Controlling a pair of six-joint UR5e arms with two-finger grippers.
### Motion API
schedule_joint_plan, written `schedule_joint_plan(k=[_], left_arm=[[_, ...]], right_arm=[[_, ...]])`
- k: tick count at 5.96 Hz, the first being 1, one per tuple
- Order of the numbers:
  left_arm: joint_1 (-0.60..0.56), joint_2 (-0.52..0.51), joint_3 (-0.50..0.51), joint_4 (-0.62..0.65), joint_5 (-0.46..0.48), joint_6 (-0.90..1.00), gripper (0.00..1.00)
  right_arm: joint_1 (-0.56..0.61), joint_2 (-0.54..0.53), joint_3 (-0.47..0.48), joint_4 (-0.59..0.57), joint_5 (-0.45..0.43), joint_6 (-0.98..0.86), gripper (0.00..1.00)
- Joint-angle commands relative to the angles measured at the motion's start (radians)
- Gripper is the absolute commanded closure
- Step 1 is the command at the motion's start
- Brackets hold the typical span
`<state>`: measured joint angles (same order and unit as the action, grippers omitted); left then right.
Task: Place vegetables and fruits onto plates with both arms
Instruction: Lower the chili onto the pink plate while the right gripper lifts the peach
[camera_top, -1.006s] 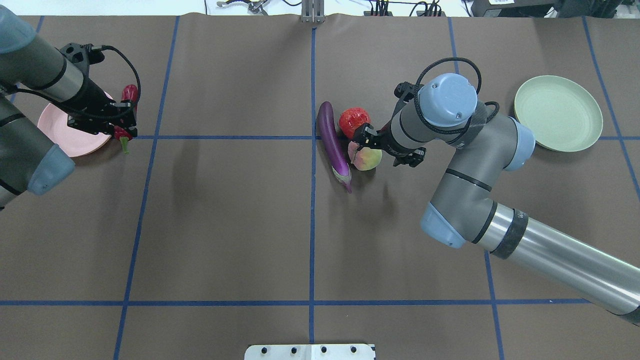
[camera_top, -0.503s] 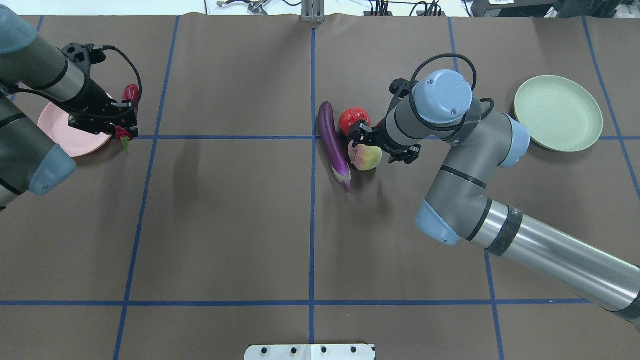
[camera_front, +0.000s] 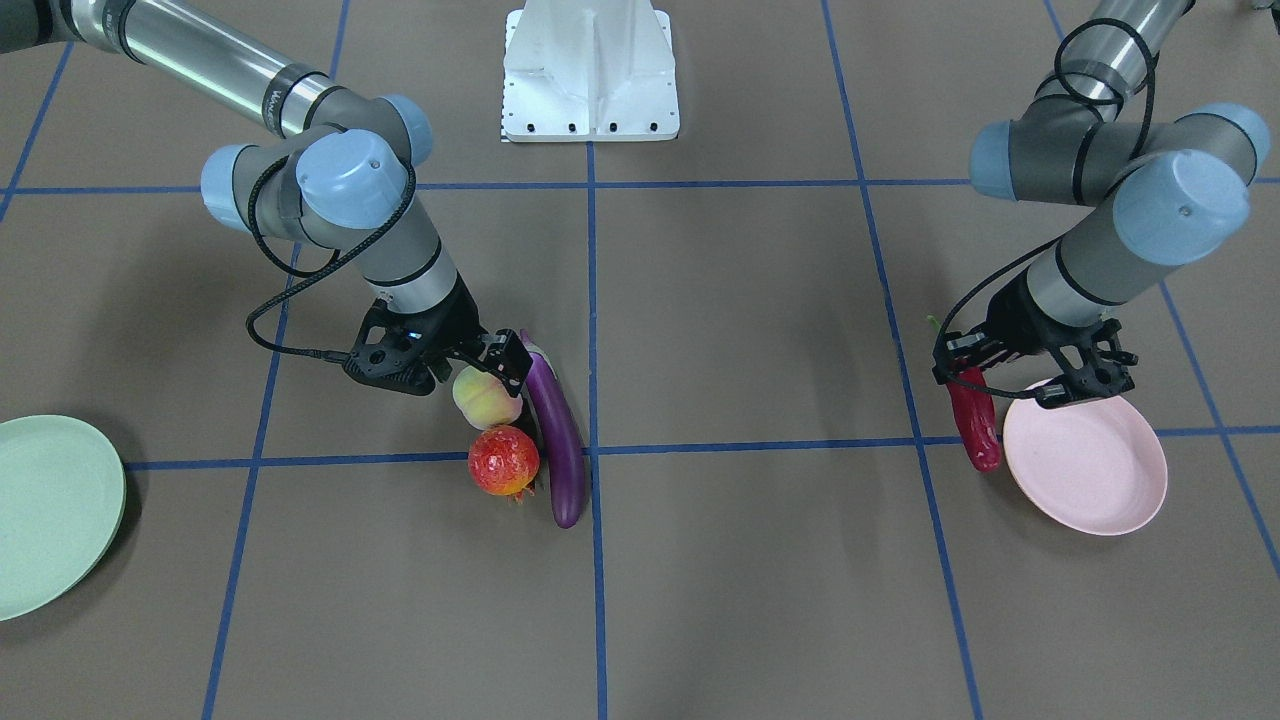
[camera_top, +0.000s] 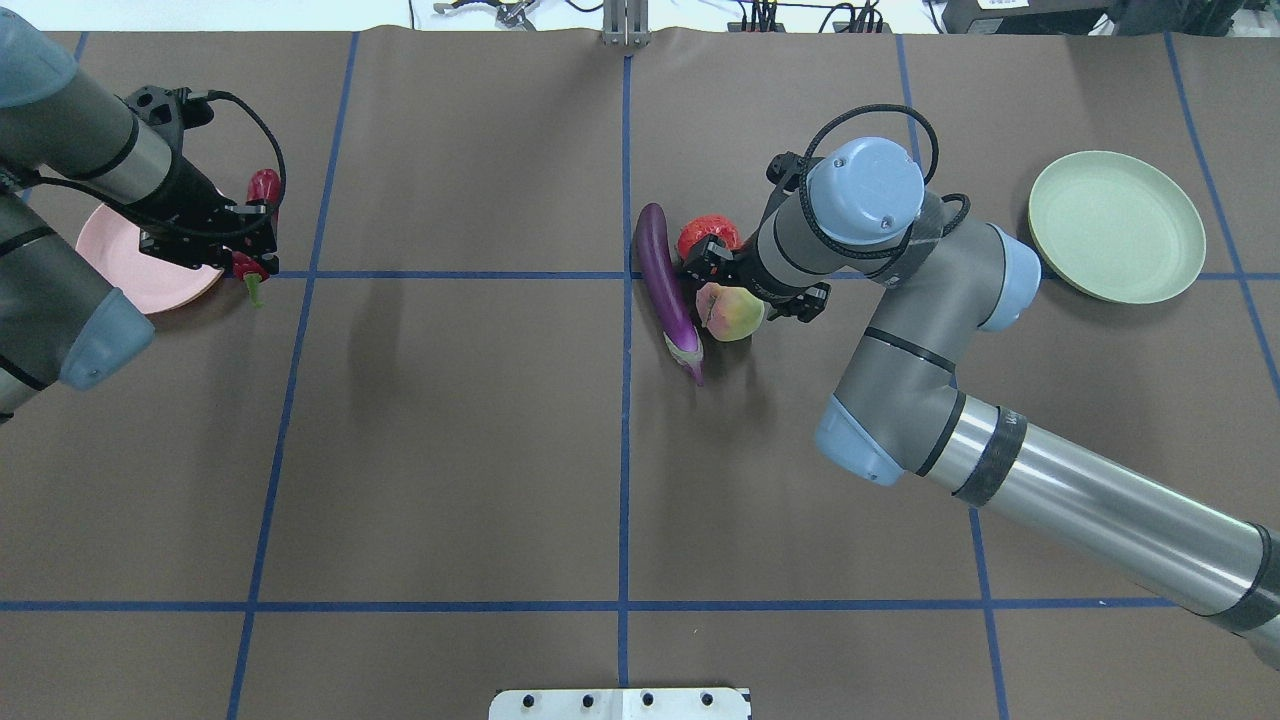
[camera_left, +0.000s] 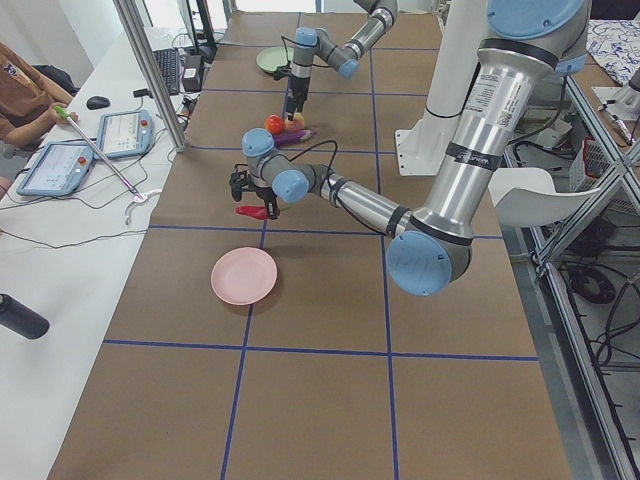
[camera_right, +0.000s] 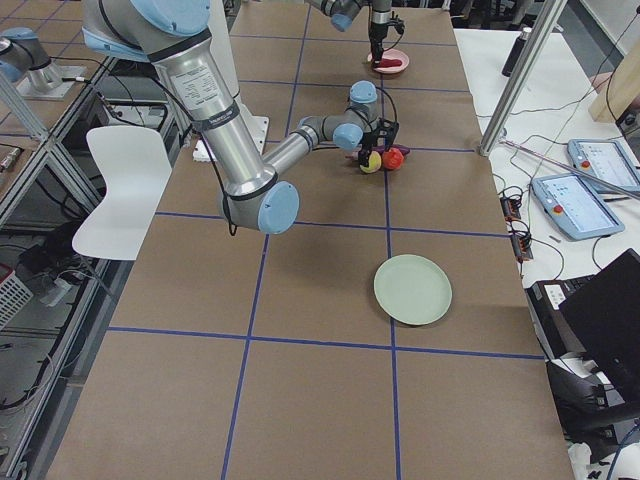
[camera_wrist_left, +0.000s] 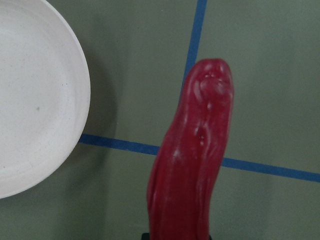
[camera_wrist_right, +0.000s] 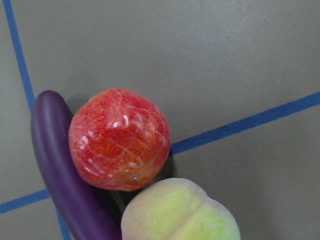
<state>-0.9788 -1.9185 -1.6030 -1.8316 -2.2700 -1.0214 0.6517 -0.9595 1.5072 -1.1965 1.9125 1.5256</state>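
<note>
**A:** Left fingers (camera_top: 258, 228) are pinching the pepper (camera_wrist_left: 192, 160) near its stem end, just beside the pink plate (camera_front: 1095, 470), by the desk's (camera_top: 450, 450) far left corner.

**B:** And the right fingers (camera_front: 512, 358)?

**A:** Spread, straddling the peach (camera_front: 487, 397), mid-desk toward the far edge. Pomegranate (camera_front: 503, 461) sits right against it, eggplant (camera_front: 560, 440) alongside both. Green plate (camera_top: 1115, 225) is well apart, near the far right corner.

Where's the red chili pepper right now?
In the front-facing view the chili pepper is on the right side, held by the left gripper. It hangs just left of the pink plate, beside the rim and not over it.
</note>
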Motion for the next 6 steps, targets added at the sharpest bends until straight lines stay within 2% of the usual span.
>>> schedule_joint_plan(k=[1,5,6], left_arm=[[0.000,-0.001,0.000,0.002,0.000,-0.002,1.00],[0.000,-0.002,-0.002,0.002,0.000,-0.003,1.00],[0.000,-0.002,-0.002,0.002,-0.002,-0.005,1.00]], right_arm=[[-0.012,0.005,-0.013,0.000,-0.003,-0.001,0.00],[-0.021,0.021,-0.039,0.000,-0.016,-0.001,0.01],[-0.021,0.022,-0.042,0.000,-0.018,-0.001,0.13]])
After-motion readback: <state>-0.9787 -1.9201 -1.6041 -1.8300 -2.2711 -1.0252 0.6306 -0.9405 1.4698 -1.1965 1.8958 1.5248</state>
